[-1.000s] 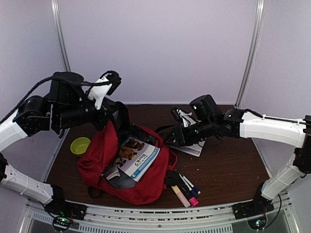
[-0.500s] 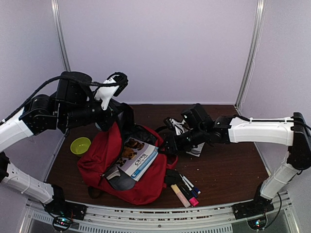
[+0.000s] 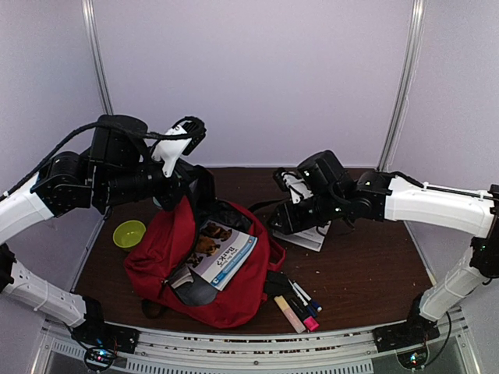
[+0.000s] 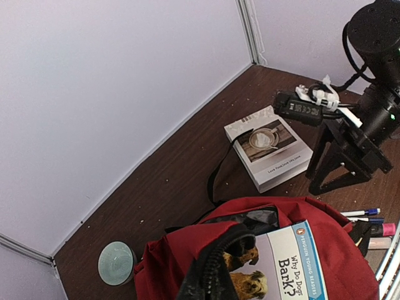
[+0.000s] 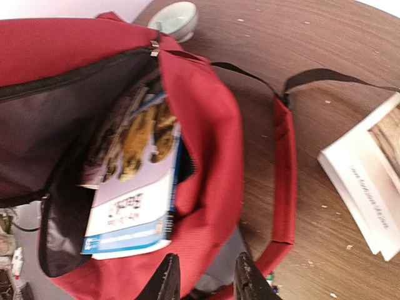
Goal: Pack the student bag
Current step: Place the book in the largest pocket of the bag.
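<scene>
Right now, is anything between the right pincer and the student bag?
Nothing visible does. The right pincer hangs directly over the red fabric of the student bag, just beside the dog book sticking out of its opening.

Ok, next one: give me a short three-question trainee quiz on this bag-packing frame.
1. True or false: the dog book lies fully inside the student bag.
2. What lies on the table by the bag's near right corner? A a cup; B pens and markers; C scissors.
3. Where is the white book?
Key: 1 false, it sticks out; 2 B; 3 on the table, outside the bag.
</scene>
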You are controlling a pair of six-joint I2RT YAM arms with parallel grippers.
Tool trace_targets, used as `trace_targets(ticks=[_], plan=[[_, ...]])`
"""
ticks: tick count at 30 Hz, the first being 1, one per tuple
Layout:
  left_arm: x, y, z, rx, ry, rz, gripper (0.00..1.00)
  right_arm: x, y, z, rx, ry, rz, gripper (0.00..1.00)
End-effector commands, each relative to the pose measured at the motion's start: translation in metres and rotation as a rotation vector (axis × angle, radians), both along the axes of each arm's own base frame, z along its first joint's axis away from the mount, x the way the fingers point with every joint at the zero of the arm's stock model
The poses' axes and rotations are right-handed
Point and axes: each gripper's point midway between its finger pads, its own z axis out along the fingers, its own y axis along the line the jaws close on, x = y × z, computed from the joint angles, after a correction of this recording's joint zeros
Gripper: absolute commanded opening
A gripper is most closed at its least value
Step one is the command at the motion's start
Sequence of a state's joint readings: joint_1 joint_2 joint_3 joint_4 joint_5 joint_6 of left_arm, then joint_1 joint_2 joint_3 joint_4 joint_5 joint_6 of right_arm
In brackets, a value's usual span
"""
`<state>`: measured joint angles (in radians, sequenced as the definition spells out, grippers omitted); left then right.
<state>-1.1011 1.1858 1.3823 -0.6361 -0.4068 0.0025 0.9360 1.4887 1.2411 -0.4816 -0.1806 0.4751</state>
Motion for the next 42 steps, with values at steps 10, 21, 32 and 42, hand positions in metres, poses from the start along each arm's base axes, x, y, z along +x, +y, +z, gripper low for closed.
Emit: trace_targets(ticks=[10, 21, 32, 42], plan=[[0.002, -0.007, 0.038, -0.118, -0.061, -0.016, 0.0, -0.014, 0.05, -0.026, 0.061, 0.111, 0.139, 0.34], [0.001, -0.006, 0.037, -0.117, -0.06, -0.015, 0.0, -0.03, 0.079, -0.035, 0.168, 0.26, 0.234, 0.0], [0.0, -0.001, 0.038, -0.109, -0.066, -0.013, 0.0, -0.05, 0.07, 0.043, 0.455, 0.344, 0.289, 0.0], [0.0, -0.001, 0.041, -0.107, -0.075, -0.015, 0.0, -0.036, 0.008, 0.075, 0.514, 0.231, 0.156, 0.0]])
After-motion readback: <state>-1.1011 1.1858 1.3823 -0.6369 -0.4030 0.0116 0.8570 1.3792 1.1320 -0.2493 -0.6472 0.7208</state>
